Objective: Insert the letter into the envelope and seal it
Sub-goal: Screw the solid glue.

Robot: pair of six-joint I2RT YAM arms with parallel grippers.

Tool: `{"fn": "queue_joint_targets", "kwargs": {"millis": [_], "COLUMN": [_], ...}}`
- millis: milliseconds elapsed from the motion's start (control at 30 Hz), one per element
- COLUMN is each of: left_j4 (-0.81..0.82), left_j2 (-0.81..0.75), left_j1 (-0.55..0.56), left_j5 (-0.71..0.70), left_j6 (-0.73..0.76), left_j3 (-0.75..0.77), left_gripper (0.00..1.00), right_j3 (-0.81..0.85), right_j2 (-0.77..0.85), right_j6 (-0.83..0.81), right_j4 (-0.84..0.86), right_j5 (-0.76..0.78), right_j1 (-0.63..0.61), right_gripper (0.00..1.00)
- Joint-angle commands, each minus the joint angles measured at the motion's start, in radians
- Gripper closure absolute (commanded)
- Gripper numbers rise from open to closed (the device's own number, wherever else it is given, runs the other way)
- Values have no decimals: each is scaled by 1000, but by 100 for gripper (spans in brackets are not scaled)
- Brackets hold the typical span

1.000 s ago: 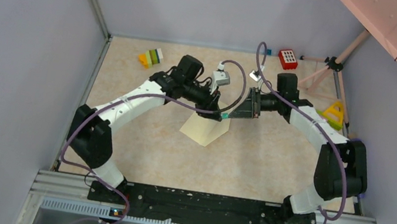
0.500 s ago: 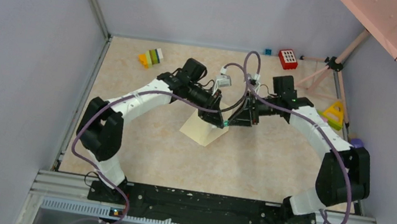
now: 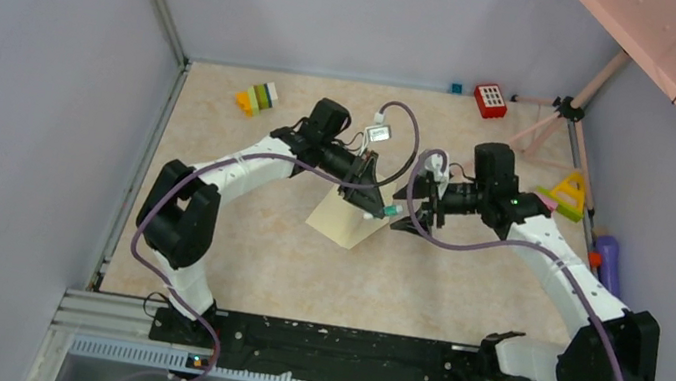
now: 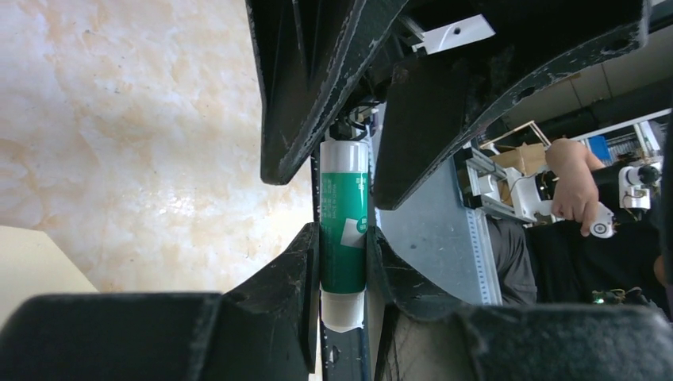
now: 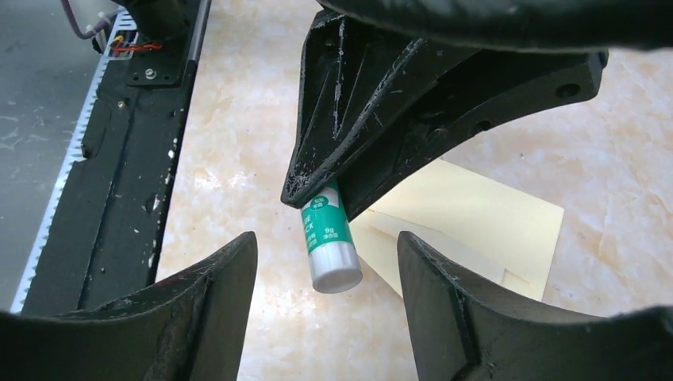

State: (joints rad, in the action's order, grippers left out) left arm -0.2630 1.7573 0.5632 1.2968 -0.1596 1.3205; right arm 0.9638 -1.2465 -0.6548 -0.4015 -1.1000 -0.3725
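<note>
The left tool [image 3: 370, 205] clamps narrowly on a green-and-white glue stick [image 4: 343, 230], holding it above the tabletop [image 3: 462, 280]. Facing it, the right tool [image 3: 408, 209] stands wide, its fingers [image 5: 226, 305] either side of the stick's free end with gaps showing. The envelope [image 3: 345, 220] lies flat just below the left tool, partly hidden by it in the overhead view. Coloured blocks [image 3: 257, 98] and a red block [image 3: 490, 100] sit well apart at the far edge.
</note>
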Motion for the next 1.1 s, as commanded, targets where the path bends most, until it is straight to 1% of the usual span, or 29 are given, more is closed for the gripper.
{"fn": "queue_joint_targets", "kwargs": {"millis": [0, 100, 167, 233, 300, 400, 500, 567, 633, 700, 867, 1000, 1067], "left_j4": [-81, -108, -121, -125, -125, -125, -127, -129, -130, -130, -130, -130, -131], "left_j2": [-27, -49, -61, -73, -81, -84, -87, -88, -90, -90, -91, -93, -93], "left_j1": [-2, -1, -1, -1, 0, 2, 6, 7, 8, 9, 9, 9, 9], "left_j5": [-54, -110, -140, -160, -177, -188, -201, -207, -213, -217, -223, -228, -228], "left_j6": [115, 149, 183, 196, 201, 204, 210, 214, 216, 219, 224, 226, 225], "left_j3": [34, 30, 30, 28, 27, 27, 26, 26, 26, 25, 24, 23, 23], "left_gripper": [87, 87, 87, 87, 86, 86, 86, 86, 86, 86, 86, 86, 86], "right_j3": [48, 77, 112, 154, 182, 172, 151, 166, 189, 202, 196, 221, 224], "right_j2": [-11, -67, -113, -152, -185, -217, -246, -273, -299, -313, -326, -336, -338], "right_j6": [56, 274, 366, 442, 471, 575, 719, 736, 722, 695, 661, 607, 591], "right_j4": [6, 51, 47, 26, -8, 37, 119, 94, 41, -6, -50, -101, -115], "right_j5": [-74, -155, -182, -161, -133, -124, -125, -144, -168, -176, -184, -205, -198], "right_j1": [26, 85, 118, 137, 143, 143, 143, 143, 142, 142, 132, 123, 113], "right_gripper": [35, 35, 37, 40, 42, 43, 48, 52, 54, 55, 56, 58, 60]}}
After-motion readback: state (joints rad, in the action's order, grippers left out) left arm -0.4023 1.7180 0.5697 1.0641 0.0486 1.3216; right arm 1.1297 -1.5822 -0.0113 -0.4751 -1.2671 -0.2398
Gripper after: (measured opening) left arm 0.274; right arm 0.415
